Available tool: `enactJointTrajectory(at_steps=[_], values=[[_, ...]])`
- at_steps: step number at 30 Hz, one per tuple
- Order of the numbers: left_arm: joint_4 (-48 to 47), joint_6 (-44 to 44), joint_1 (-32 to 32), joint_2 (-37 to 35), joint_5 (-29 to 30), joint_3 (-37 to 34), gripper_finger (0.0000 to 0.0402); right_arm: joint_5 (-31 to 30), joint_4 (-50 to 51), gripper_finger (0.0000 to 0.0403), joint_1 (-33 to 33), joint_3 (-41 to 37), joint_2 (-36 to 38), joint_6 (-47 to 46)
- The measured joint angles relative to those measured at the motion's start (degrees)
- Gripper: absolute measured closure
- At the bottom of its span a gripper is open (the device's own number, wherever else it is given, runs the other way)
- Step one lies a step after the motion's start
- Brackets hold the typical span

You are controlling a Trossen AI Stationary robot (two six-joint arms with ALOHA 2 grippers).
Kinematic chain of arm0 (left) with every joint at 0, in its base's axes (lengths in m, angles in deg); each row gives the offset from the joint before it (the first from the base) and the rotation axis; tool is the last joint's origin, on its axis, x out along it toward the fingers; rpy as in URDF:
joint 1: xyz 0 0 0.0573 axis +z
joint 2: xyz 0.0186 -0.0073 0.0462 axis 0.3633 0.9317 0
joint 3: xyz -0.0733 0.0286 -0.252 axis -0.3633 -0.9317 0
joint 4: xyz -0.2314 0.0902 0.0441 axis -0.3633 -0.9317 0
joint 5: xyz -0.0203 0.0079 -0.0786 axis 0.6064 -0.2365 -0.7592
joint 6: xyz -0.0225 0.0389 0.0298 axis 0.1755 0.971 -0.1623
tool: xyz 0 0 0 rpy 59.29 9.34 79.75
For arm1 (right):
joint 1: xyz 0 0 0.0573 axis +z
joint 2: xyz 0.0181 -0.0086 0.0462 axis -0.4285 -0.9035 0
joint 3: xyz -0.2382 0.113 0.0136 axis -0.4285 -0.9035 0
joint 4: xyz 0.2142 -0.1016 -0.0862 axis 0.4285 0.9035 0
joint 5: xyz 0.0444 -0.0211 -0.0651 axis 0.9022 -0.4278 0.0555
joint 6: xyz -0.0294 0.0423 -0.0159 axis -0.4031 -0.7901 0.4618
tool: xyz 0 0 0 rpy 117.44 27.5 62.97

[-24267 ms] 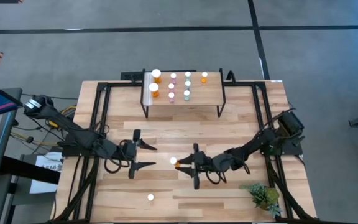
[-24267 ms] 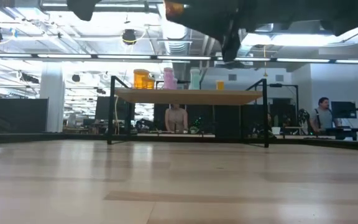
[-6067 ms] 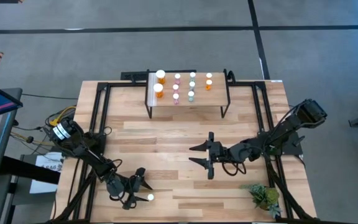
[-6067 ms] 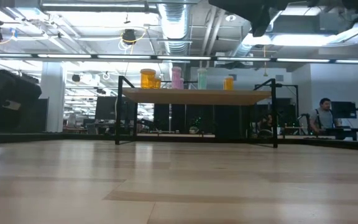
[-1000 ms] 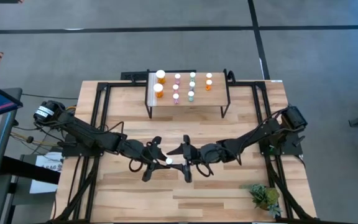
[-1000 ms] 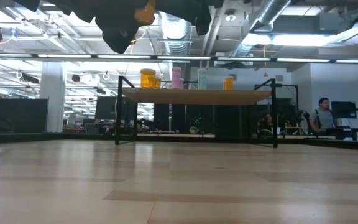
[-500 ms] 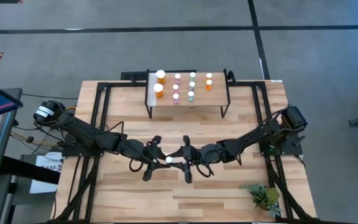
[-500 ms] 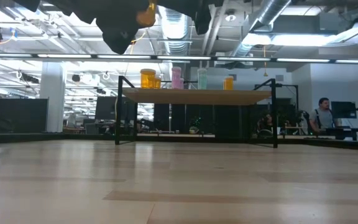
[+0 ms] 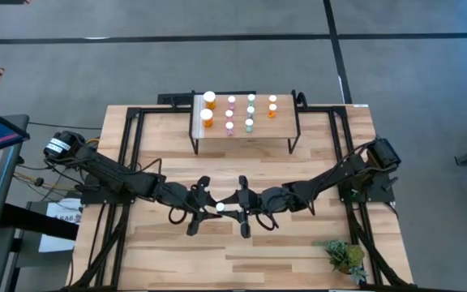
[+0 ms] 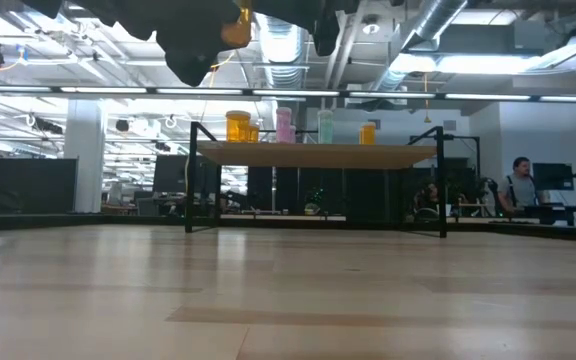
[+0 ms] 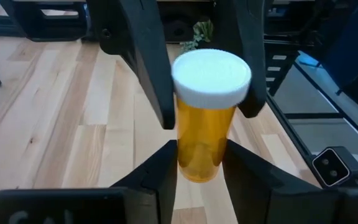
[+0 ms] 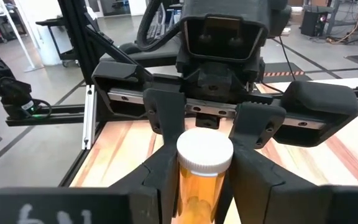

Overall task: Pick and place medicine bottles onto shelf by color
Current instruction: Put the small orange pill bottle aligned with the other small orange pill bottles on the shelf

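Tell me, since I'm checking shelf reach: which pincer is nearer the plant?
Right. The right pincer sits mid-table, on the plant's side; the left pincer lies beyond it, farther away.

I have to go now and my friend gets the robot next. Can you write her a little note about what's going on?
Both grippers are shut on one orange bottle in mid-air above the table's middle: left gripper, right gripper, a hand-over between arms.
Shelf at the table's far side holds the other bottles in rows: orange, pink, green, orange.
Done: all of those placed.
Left: finish the hand-over, set this bottle with the orange ones.
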Motion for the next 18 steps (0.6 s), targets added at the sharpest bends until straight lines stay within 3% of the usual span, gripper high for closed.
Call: enactJointTrajectory(at_steps=[11,18], values=[[-2.8,1.9,0.0,0.0,3.9,0.0,0.0233,-0.2,0.2,0.0262,-0.3,0.0,0.0,-0.1],[-8.0,2.8,0.0,-1.4,4.7,-0.1,0.0221,-0.2,4.2,0.0256,-1.5,0.0,1.7,-1.3]])
